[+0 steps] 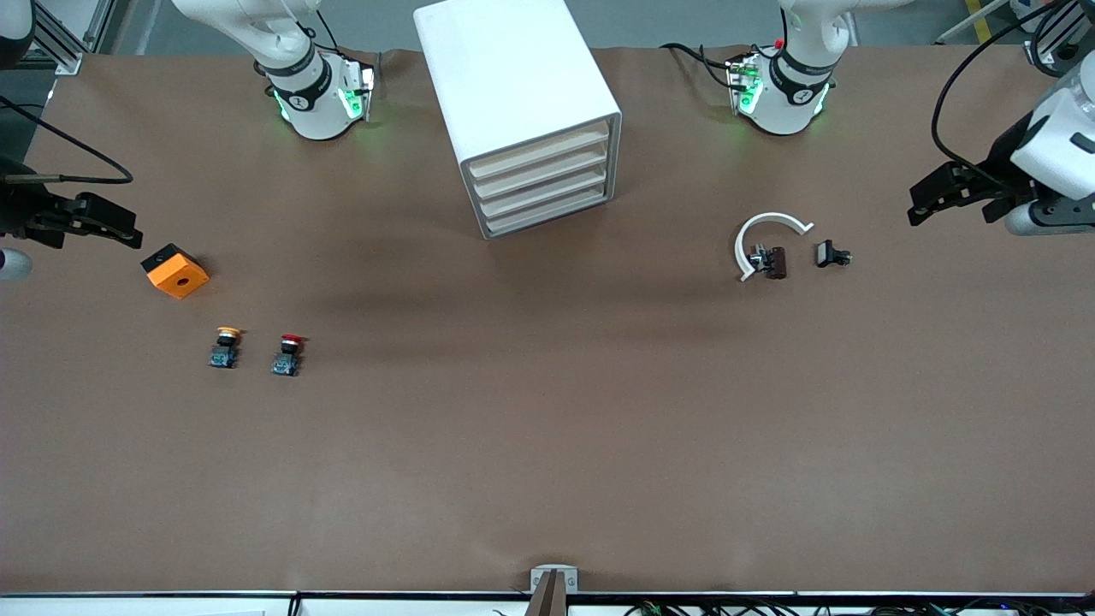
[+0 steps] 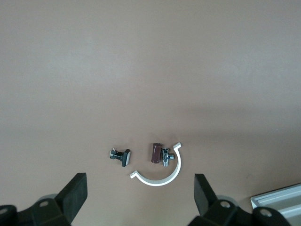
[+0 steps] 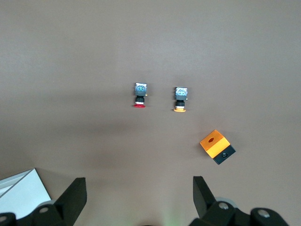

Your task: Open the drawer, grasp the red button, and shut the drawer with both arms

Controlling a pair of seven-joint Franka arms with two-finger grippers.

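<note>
Right hand point(image 1: 128, 231) is hanging open and empty at the right arm's end of the counter point(image 1: 547, 445), its fingers spread wide over bare surface just beside an orange cube point(image 1: 175, 271). Nearer the front camera than the cube, two small push buttons are lying side by side: a yellow-capped one point(image 1: 224, 346) and then the red button point(image 1: 287, 354), which is the one wanted. Each is lying on its side, long axis running toward and away from the camera, cap pointing at the robots. The right arm is clearly the nearer one for that pick, and bare counter is lying all round the button except on the yellow one's side.

Farther from the camera, at mid-counter, the cabinet point(image 1: 513, 94) is standing with all four drawers shut; the drawer point(image 1: 541, 156) is facing the camera at a slant toward the left arm, with open room in front of it.

A white curved clip point(image 1: 764, 229) and two small dark parts are lying toward the left arm's end. Left hand point(image 1: 920, 201) is hovering open and empty near that edge, probably the better placed to pull.
</note>
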